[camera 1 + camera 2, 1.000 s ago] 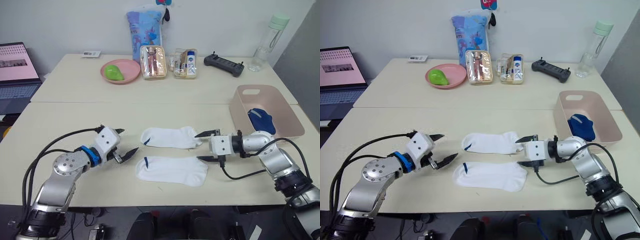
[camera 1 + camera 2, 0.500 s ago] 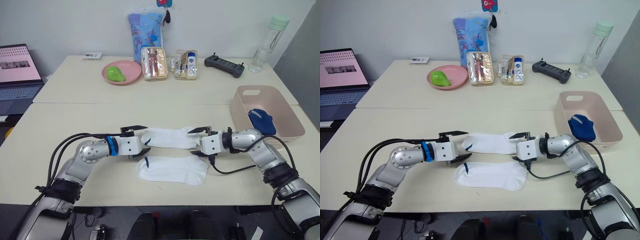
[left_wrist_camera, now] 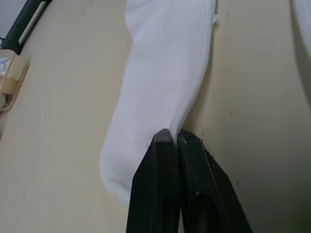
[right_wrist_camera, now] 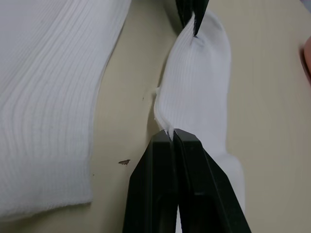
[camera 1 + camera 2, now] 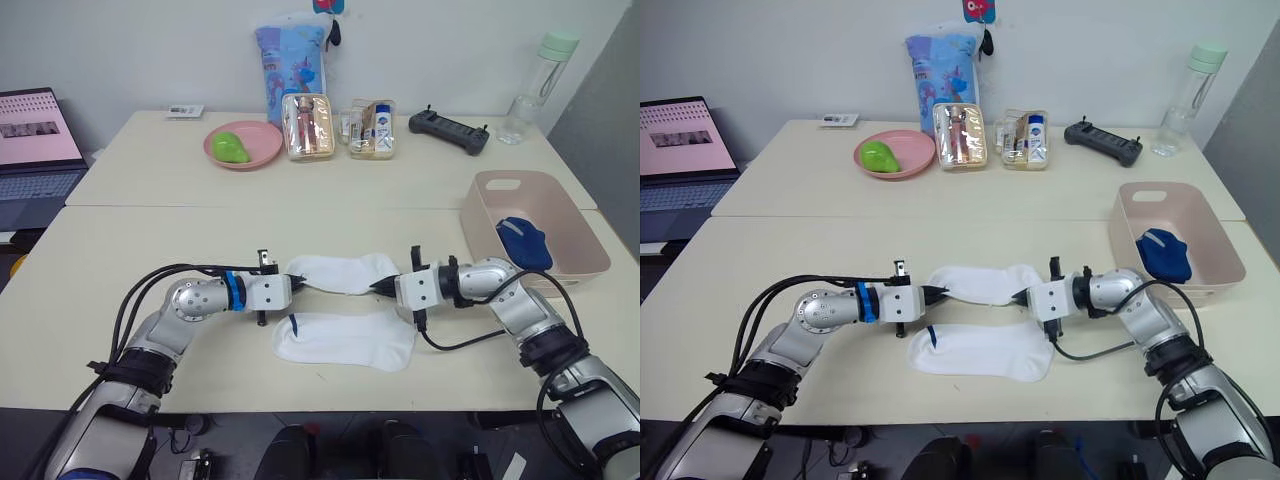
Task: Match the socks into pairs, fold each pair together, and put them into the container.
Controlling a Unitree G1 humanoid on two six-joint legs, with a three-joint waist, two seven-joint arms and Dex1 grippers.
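Observation:
Two white socks lie side by side at the table's front middle. My left gripper (image 5: 297, 288) is shut on the left end of the far white sock (image 5: 340, 272), and my right gripper (image 5: 383, 288) is shut on its right end. The left wrist view shows this sock (image 3: 165, 73) pinched between the closed fingers (image 3: 165, 160). In the right wrist view its other end (image 4: 197, 82) is pinched too. The near white sock (image 5: 345, 338) lies flat and free. At the right stands the pale pink container (image 5: 480, 215), with a dark blue sock (image 5: 522, 240) inside.
Along the back of the table are a pink plate (image 5: 262, 150) with a green fruit, two clear pouches (image 5: 308, 125), a black controller (image 5: 447, 128), a bottle (image 5: 535, 70) and a blue bag (image 5: 290, 55). A laptop (image 5: 35, 140) sits far left.
Both grippers moved inward from either side of the socks to the ends of the far white sock and went from open to shut on it.

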